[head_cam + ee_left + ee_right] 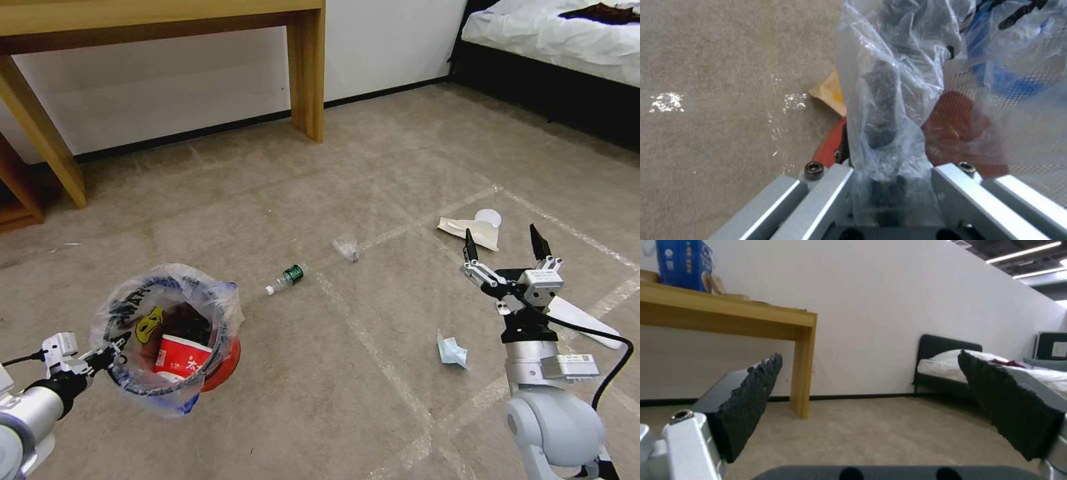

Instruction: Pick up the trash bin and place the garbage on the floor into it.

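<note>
While the beige-grey carpeted floor (373,173) with its shiny tape grid takes up most of the head view, the light wooden table (167,17) along the top edge and the white-sheeted bed (560,33) at upper right are the largest things on it. At lower left sits the small round mesh trash bin (230,367) with its clear printed liner, tilted toward the camera, likely so that its mouth stays open for litter; a red paper cup (183,357) already lies inside.

The garbage is spread through the middle and right of the frame: a white paper bag with a cup (477,227), a flat white piece (580,320) at right, a crumpled blue-white wrapper (452,350), a small clear bottle with a green label (287,277) and a crumpled clear wrapper (345,247).

The left gripper (113,350), at lower left, is clamped on the bin's rim through the liner, one finger (880,110) wrapped in plastic. The right gripper (505,250), at centre right, stands with jaws spread wide, holding nothing, above the litter.
</note>
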Controlling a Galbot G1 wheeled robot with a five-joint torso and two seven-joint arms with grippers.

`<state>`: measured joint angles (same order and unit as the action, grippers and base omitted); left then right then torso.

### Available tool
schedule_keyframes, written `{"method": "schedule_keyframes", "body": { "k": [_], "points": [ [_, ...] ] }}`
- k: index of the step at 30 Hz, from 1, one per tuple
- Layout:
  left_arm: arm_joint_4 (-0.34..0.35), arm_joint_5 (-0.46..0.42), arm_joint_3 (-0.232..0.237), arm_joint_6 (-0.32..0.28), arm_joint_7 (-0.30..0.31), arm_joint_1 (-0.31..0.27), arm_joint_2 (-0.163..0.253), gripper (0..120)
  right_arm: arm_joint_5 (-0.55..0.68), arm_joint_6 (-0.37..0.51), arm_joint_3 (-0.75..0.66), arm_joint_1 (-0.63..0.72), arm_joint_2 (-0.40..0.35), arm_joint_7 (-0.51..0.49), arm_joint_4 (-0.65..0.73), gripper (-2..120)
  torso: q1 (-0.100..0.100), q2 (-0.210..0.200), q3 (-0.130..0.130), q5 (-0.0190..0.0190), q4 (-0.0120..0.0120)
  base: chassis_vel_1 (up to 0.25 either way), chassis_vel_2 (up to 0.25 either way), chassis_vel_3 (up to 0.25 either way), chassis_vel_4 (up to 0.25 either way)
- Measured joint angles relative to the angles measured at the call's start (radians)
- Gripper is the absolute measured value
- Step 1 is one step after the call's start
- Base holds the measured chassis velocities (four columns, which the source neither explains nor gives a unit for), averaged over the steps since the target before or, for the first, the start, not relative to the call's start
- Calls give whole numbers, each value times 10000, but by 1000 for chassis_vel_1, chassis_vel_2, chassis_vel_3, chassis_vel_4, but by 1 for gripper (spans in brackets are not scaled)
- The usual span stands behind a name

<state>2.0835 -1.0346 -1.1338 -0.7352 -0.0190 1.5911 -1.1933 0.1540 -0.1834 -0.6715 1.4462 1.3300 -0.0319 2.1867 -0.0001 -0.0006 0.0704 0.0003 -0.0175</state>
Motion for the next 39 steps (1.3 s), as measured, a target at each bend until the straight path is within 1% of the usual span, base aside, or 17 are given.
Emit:
{"method": "schedule_keyframes", "body": {
  "k": [24, 32, 39],
  "points": [
    [-94, 116, -60, 22, -64, -20, -42, 1, -33, 2, 165, -83, 30, 7, -168, 100, 0, 0, 0, 0, 0, 0, 0, 0, 0],
    [-134, 118, -71, 19, -78, -16, -17, 1, -79, 6, 235, -79, 76, 4, -201, 100, 0, 0, 0, 0, -3, -47, -50, -55, -43],
    [-148, 105, -108, 19, -92, 12, -2, 1, -108, 6, 256, -59, 109, 0, -212, 100, 0, 0, 0, 0, 0, -41, -38, -37, -47]
  ]
}}
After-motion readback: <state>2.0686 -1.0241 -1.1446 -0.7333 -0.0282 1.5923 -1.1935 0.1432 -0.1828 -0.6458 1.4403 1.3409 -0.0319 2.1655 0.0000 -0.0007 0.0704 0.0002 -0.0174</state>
